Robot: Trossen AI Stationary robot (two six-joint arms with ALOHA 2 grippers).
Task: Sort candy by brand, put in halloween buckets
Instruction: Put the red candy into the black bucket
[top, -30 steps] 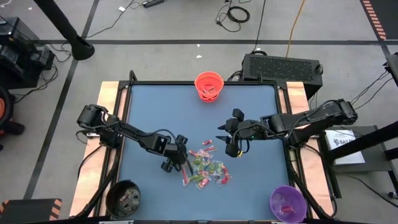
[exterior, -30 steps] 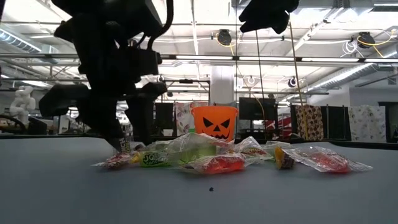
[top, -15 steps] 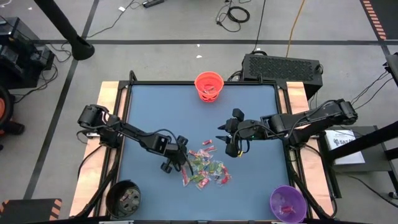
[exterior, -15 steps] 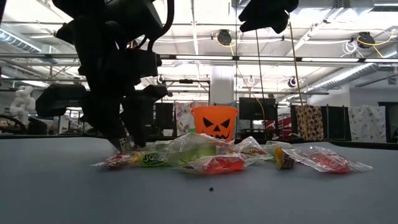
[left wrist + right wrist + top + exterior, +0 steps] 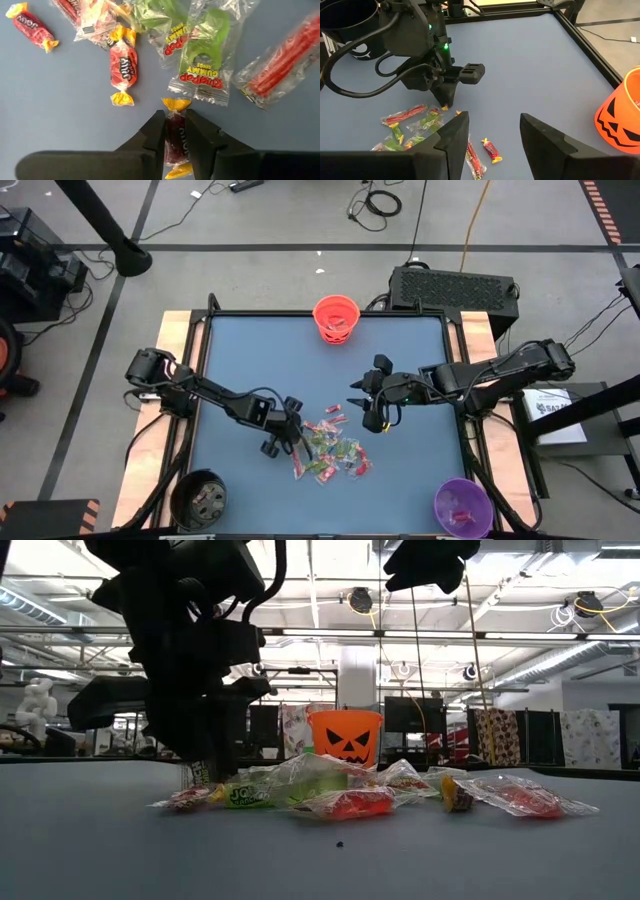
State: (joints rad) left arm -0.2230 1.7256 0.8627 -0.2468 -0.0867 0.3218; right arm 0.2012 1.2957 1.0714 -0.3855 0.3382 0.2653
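The left claw (image 5: 175,132) is at the edge of the candy pile (image 5: 330,448) on the side toward the black bucket (image 5: 198,497), with its fingers closed on a dark red sweet (image 5: 175,140) that has yellow twisted ends. The sweet lies lengthwise between the fingers, on or just above the table (image 5: 240,360); which of the two cannot be determined.

To do this step well, judged from the present state: keep the grip centred on the body of the sweet, not on the twisted ends. Lift straight up so the neighbouring Gummy Pop packets (image 5: 202,60) are not dragged along. Confirm that only one wrapper is held before carrying it to a bucket.

The right claw (image 5: 490,132) hangs open above the table on the side of the pile toward the orange bucket (image 5: 336,318), waiting.

The pile is mixed: clear packets holding green gummy rings, clear packets holding red sticks, and small red twist-wrapped sweets. One red twist-wrapped sweet (image 5: 123,67) lies just beside the gripped piece. The purple bucket (image 5: 462,505) stands at the front right corner of the table, and the black bucket at the front left corner. All three buckets show some contents.
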